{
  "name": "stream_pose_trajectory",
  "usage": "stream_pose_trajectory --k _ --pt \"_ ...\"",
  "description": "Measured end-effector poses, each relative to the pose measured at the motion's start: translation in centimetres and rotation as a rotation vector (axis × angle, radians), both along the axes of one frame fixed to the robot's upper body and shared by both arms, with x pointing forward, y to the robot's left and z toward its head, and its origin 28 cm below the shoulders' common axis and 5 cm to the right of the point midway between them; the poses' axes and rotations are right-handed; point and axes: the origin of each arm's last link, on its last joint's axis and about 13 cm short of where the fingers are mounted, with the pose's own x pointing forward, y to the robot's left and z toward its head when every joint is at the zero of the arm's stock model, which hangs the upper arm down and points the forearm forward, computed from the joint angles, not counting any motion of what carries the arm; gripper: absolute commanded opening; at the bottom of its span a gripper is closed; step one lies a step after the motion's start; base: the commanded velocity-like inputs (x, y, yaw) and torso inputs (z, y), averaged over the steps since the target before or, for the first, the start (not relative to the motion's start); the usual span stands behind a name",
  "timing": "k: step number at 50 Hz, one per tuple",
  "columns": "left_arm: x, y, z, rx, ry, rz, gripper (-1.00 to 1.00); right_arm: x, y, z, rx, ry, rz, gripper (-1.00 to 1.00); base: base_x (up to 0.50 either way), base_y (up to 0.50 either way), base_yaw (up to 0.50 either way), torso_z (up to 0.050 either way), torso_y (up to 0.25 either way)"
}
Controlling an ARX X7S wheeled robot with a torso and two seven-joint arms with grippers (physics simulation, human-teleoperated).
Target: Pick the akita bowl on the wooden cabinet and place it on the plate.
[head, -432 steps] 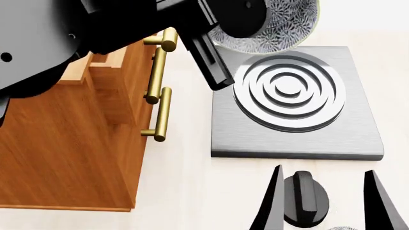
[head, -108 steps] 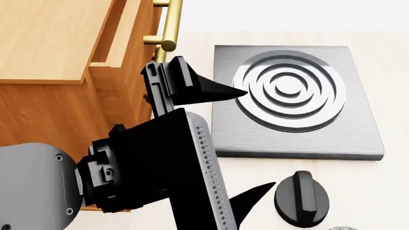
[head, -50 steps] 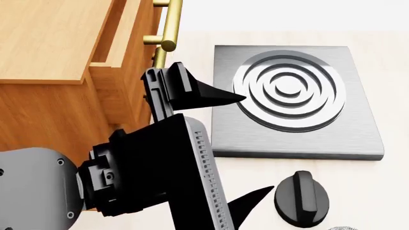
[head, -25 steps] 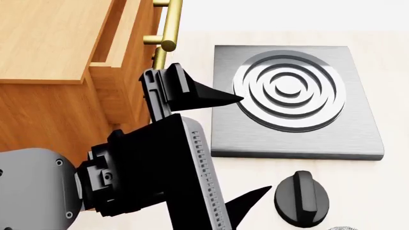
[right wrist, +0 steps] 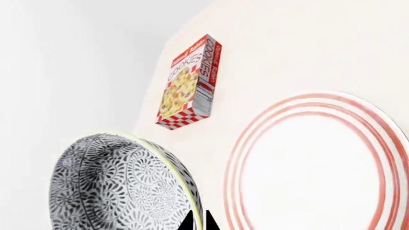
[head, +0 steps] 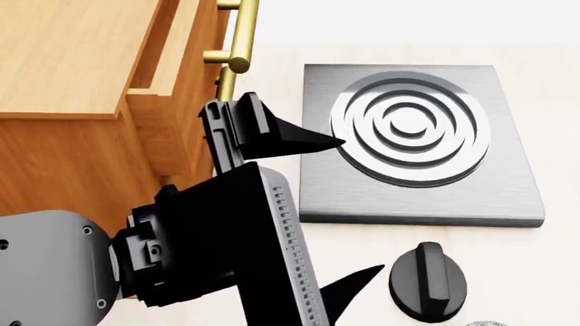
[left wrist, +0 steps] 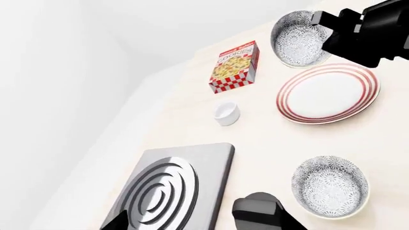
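Just beside the plate [left wrist: 328, 94], the right hand [left wrist: 332, 29] grips the bowl [left wrist: 300, 37] by its rim, fingers pinched, tilted; lifting looks done, setting down remains. The left hand [head: 328, 216] hangs spread and empty by the cabinet [head: 64, 68]. Only the wrist views show plate, bowl and a twin bowl [left wrist: 330, 186]; the head view shows only a sliver of the twin.

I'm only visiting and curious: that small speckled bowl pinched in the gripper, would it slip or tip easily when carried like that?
Probably somewhat. The small grey-speckled white bowl looks rigid and glazed, so likely slippery. The right gripper appears to pinch only its thin rim, and the bowl hangs tilted, so it could swing or slide. Its rounded underside suggests it may rock when set on the large red-ringed white plate.
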Motion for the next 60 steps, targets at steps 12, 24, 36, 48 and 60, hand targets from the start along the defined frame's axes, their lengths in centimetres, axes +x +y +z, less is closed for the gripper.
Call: stream_pose_trajectory --k 12,24,36,48,60 --pt "0.1 0.0 -0.2 0.000 0.004 0.000 1.00 0.0 0.3 0.9 0.032 -0.044 0.026 -1.00 0.00 0.00 0.00 0.000 0.000" --pt "0.1 0.0 -0.2 0.000 0.004 0.000 1.00 -0.1 0.1 0.9 0.059 -0.065 0.030 -1.00 0.00 0.00 0.00 0.000 0.000" --pt "0.2 0.0 -0.3 0.002 0.005 0.000 1.00 -0.3 -0.3 0.4 0.088 -0.070 0.018 -1.00 0.00 0.00 0.00 0.000 0.001" --pt "0.2 -0.1 -0.4 0.002 0.006 0.000 1.00 -0.6 -0.9 -0.2 0.117 -0.068 -0.008 -1.00 0.00 0.00 0.00 0.001 0.000" --pt "0.2 -0.1 -0.5 0.002 0.009 -0.001 1.00 -0.9 -1.4 -1.1 0.142 -0.058 -0.031 -1.00 0.00 0.00 0.00 0.000 0.001"
